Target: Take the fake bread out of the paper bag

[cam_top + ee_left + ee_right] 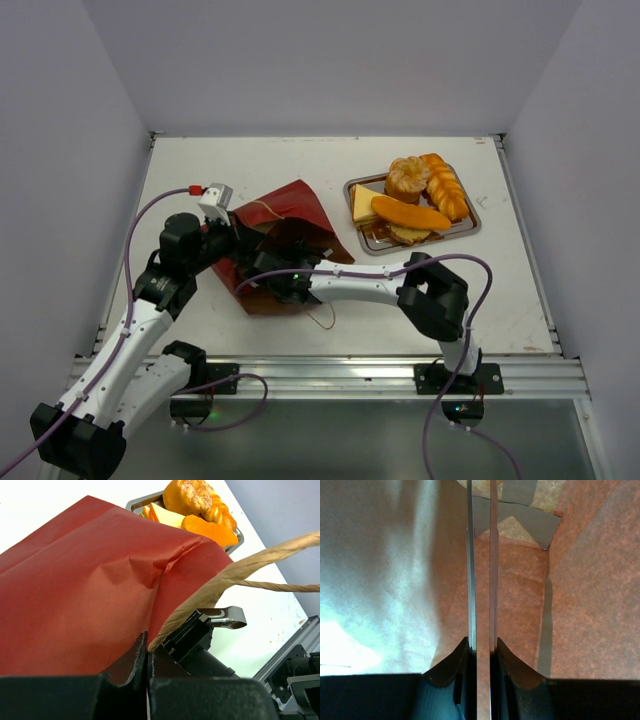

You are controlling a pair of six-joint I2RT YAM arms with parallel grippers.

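Left tool (147, 647), fully closed, pinches the bag (75, 580) at its string handle (240, 567). Right tool (481, 530), inside the bag, stands nearly closed with a narrow gap. Bread (415, 195) lies on the tray (470, 228), well right of both tools, on the worktop (200, 170).

One paper bag (290, 205) lies on the table, and two string handles show on it, one (262, 207) on its upper side and one (322, 318) trailing at its near edge. One metal tray (472, 226) carries five pieces of fake bread (400, 205): one round bun (407, 178), one braided loaf (447, 188), one pale wedge (362, 203), one long oval roll (410, 213) and one browner piece (405, 234) half hidden under that roll. Two robot arms are in view, one left arm (150, 300) and one right arm (360, 285).
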